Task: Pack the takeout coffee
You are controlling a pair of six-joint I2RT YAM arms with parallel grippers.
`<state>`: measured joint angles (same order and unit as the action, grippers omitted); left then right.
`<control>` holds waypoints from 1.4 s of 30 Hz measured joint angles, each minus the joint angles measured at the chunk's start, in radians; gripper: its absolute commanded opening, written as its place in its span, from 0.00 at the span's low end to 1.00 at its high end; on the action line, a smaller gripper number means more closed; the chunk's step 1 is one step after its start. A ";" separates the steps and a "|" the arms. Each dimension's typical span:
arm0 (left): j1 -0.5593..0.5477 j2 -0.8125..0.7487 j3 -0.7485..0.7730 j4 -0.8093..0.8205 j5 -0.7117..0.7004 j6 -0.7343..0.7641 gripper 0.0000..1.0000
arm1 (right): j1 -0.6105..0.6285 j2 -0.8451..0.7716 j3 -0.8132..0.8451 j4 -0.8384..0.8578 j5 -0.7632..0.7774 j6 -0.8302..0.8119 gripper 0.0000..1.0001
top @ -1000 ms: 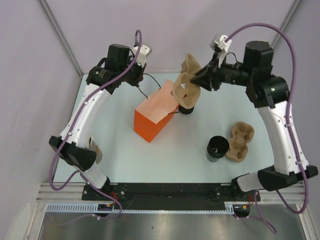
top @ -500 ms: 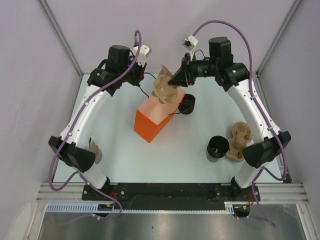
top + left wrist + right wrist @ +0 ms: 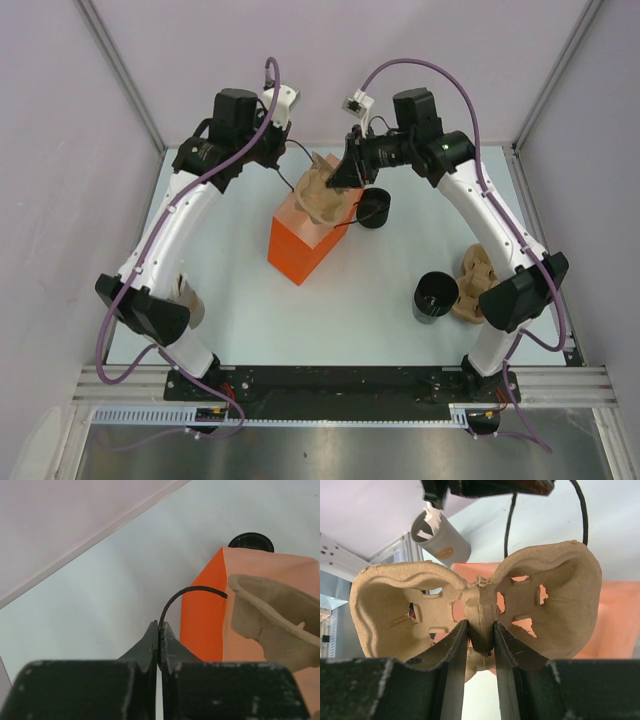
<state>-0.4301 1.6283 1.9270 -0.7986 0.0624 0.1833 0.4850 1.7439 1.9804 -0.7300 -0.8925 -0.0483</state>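
Note:
The takeout coffee (image 3: 372, 210), a small black lidded cup, stands on the table just right of the orange paper bag (image 3: 300, 240); its lid peeks over the bag in the left wrist view (image 3: 251, 541). My left gripper (image 3: 282, 160) is shut on the bag's thin black handle (image 3: 186, 591), as the left wrist view shows (image 3: 159, 630). My right gripper (image 3: 340, 178) is shut on the centre ridge of a brown cardboard cup carrier (image 3: 320, 195) and holds it over the bag's open top. The right wrist view shows that grip (image 3: 481, 627) on the carrier (image 3: 555, 605).
A wider open black cup (image 3: 435, 297) stands front right, next to a second cardboard carrier (image 3: 472, 285) partly behind my right arm. A grey cup of white straws (image 3: 186, 300) stands at the left edge under my left arm, and shows in the right wrist view (image 3: 442, 537).
My right arm has swung left with the carrier, from above the coffee cup to over the bag's open top. The left arm, bag and cups have not moved.

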 measured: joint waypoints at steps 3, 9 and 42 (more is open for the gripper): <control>0.000 0.000 0.000 0.004 -0.008 0.000 0.00 | 0.009 0.021 0.000 -0.017 0.023 -0.016 0.31; 0.000 0.000 0.000 0.004 -0.009 0.000 0.00 | 0.018 0.076 0.008 -0.041 0.067 -0.040 0.30; -0.056 -0.023 -0.041 0.019 -0.124 0.001 0.00 | 0.122 0.148 0.023 -0.080 0.480 -0.114 0.29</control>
<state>-0.4858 1.6058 1.8858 -0.7799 -0.0620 0.1841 0.6075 1.8919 2.0029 -0.8101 -0.4126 -0.1623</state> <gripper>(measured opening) 0.011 0.295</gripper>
